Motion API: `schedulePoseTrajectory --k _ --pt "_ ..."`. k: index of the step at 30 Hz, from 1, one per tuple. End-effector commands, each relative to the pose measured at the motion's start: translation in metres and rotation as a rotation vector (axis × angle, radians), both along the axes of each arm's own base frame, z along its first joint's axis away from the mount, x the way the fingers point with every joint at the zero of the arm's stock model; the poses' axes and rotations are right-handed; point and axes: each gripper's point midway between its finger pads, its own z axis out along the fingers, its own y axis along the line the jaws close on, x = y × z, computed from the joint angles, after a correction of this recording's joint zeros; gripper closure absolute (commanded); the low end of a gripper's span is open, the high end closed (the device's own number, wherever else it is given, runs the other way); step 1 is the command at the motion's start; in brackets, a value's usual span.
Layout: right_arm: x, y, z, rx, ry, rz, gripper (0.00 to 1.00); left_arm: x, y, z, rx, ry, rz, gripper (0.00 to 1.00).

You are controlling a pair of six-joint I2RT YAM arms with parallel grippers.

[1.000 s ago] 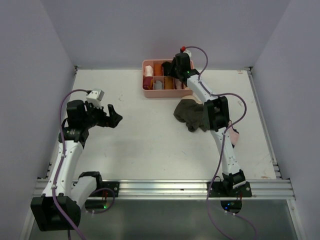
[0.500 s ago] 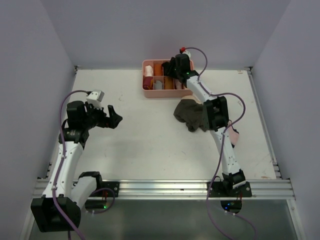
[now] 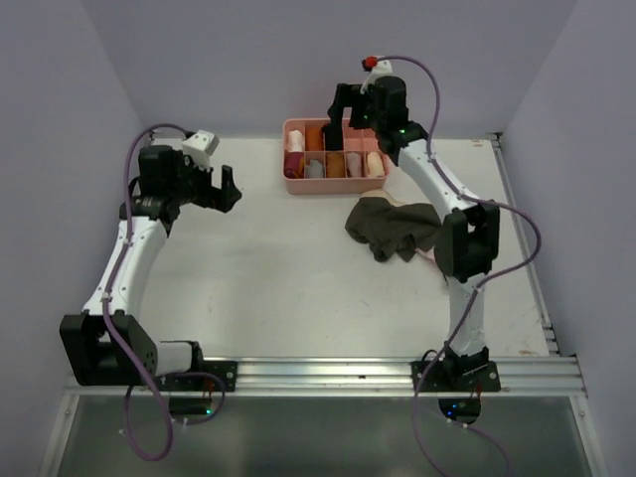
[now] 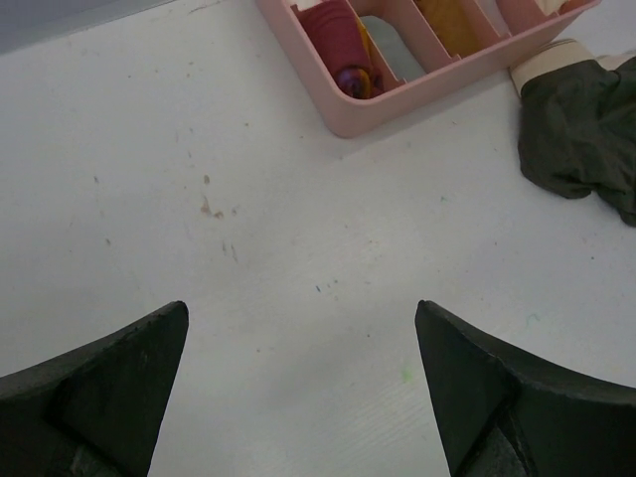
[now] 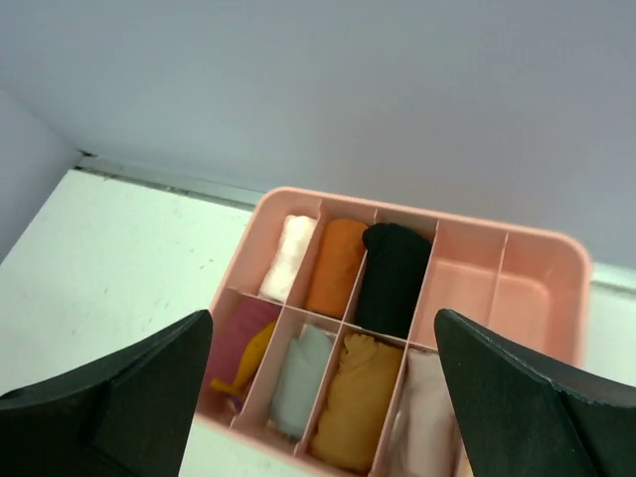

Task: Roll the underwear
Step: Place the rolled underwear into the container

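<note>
Underwear [image 5: 396,270] lies rolled in the tray [image 5: 542,298], waistband out of sight.

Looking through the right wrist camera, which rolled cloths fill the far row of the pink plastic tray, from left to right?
Cream-white rolled cloth → orange rolled cloth → black rolled cloth.
</note>
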Motion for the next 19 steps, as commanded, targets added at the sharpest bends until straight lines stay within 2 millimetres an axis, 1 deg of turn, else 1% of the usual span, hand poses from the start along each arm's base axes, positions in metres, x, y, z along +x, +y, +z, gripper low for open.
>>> schedulePoseTrajectory --k 1,2,3,4,5,6,7,8,9,10,11,12,13,14,15,16,17,18,19 --pt "-0.049 -0.018 0.079 -0.163 -0.181 0.123 0.01 0.022 -0.012 0.009 0.117 -0.041 -0.048 0.00" --pt "-0.071 -0.028 0.095 -0.232 -0.199 0.151 0.01 0.024 -0.028 0.012 0.143 -0.052 -0.086 0.00" --pt "-0.083 -0.030 0.079 -0.266 -0.155 0.177 0.01 0.027 -0.035 0.003 0.160 -0.029 -0.101 0.00" --pt "-0.094 -0.036 0.075 -0.299 -0.136 0.195 0.01 0.029 -0.042 0.000 0.167 -0.025 -0.112 0.00" --pt "-0.116 -0.047 0.083 -0.339 -0.128 0.203 0.01 0.027 -0.059 0.000 0.151 -0.022 -0.147 0.00" --pt "-0.129 -0.054 0.055 -0.371 -0.061 0.213 0.01 0.027 -0.067 -0.004 0.129 -0.009 -0.170 0.00" --pt "-0.142 -0.059 0.051 -0.393 -0.048 0.225 0.01 0.027 -0.072 -0.005 0.112 -0.009 -0.179 0.00" --pt "-0.155 -0.066 0.038 -0.426 -0.013 0.239 0.01 0.024 -0.077 -0.011 0.096 0.004 -0.187 0.00" --pt "-0.180 -0.076 0.020 -0.442 0.025 0.252 0.01 0.026 -0.080 -0.013 0.090 -0.001 -0.190 0.00" --pt "-0.193 -0.080 0.008 -0.456 0.045 0.271 0.01 0.025 -0.080 -0.017 0.090 0.007 -0.188 0.00" --pt "-0.204 -0.085 -0.005 -0.472 0.068 0.275 0.01 0.021 -0.080 -0.026 0.091 0.029 -0.187 0.00" --pt "-0.226 -0.095 -0.027 -0.484 0.110 0.273 0.01 0.020 -0.079 -0.030 0.097 0.032 -0.181 0.00" --pt "-0.236 -0.099 -0.039 -0.491 0.130 0.281 0.01 0.014 -0.076 -0.043 0.104 0.059 -0.178 0.00" --pt "-0.245 -0.102 -0.047 -0.490 0.145 0.279 0.01 0.012 -0.075 -0.047 0.108 0.058 -0.177 0.00" --pt "-0.256 -0.108 -0.070 -0.495 0.193 0.276 0.01 0.008 -0.074 -0.049 0.110 0.051 -0.178 0.00" --pt "-0.263 -0.109 -0.066 -0.484 0.175 0.279 0.01 0.001 -0.073 -0.060 0.119 0.073 -0.184 0.00" --pt "-0.266 -0.110 -0.069 -0.479 0.179 0.275 0.01 -0.001 -0.072 -0.064 0.129 0.074 -0.183 0.00" --pt "-0.269 -0.111 -0.073 -0.477 0.191 0.267 0.01 -0.003 -0.071 -0.063 0.133 0.062 -0.184 0.00" --pt "-0.268 -0.112 -0.070 -0.474 0.185 0.256 0.01 -0.002 -0.068 -0.065 0.144 0.061 -0.172 0.00"
